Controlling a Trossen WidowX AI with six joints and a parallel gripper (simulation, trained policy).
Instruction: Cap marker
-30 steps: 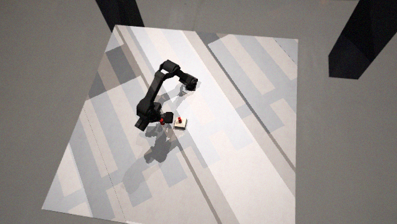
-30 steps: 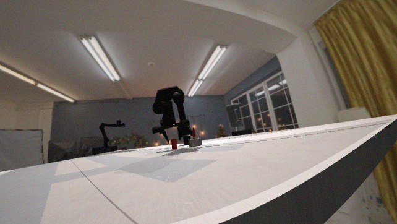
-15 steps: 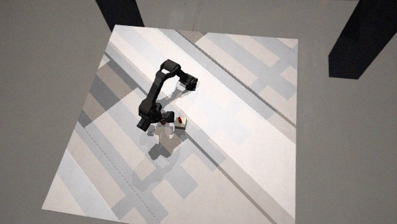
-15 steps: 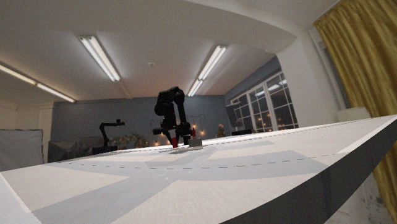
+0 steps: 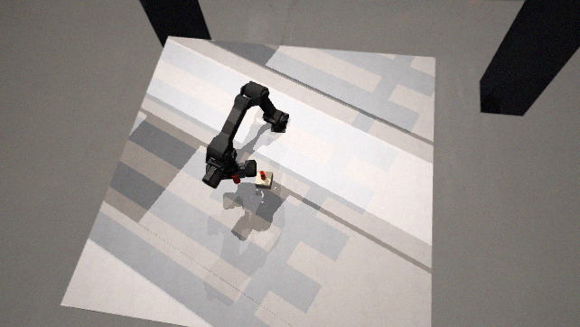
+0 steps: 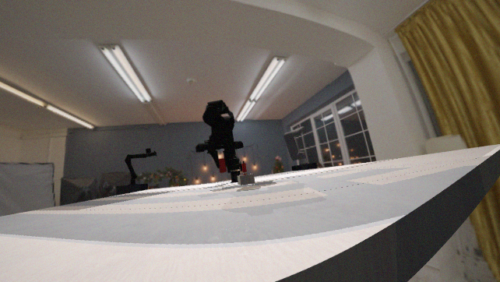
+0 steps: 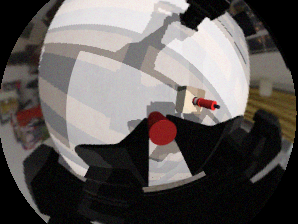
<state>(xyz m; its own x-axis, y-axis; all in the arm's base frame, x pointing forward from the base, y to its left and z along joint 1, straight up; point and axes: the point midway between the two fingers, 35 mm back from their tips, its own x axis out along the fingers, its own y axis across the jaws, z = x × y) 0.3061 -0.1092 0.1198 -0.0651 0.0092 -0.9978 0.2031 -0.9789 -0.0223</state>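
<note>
Between the fingers of the tool (image 5: 236,175) (image 6: 223,156) (image 7: 162,125), clamped, is the cap (image 5: 237,180) (image 6: 222,165) (image 7: 162,132), raised off the counter (image 5: 361,280) (image 6: 195,230) (image 7: 105,85); likely light, stiff, slippery, best gripped mid-side.

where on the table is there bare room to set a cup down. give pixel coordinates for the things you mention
Bare top shows right of the holder block (image 5: 270,185) (image 6: 246,180) (image 7: 184,100) in the top view, out to the table's right edge, and below the shadows towards the near edge. It's crowded around the block, marker (image 5: 262,174) (image 6: 244,167) (image 7: 206,104), gripper (image 5: 237,177) (image 7: 156,119) and cap (image 5: 236,179) (image 6: 222,164) (image 7: 162,132).

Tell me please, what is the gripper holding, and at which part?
The gripper holds the dark red cap by its sides, near one end.
</note>
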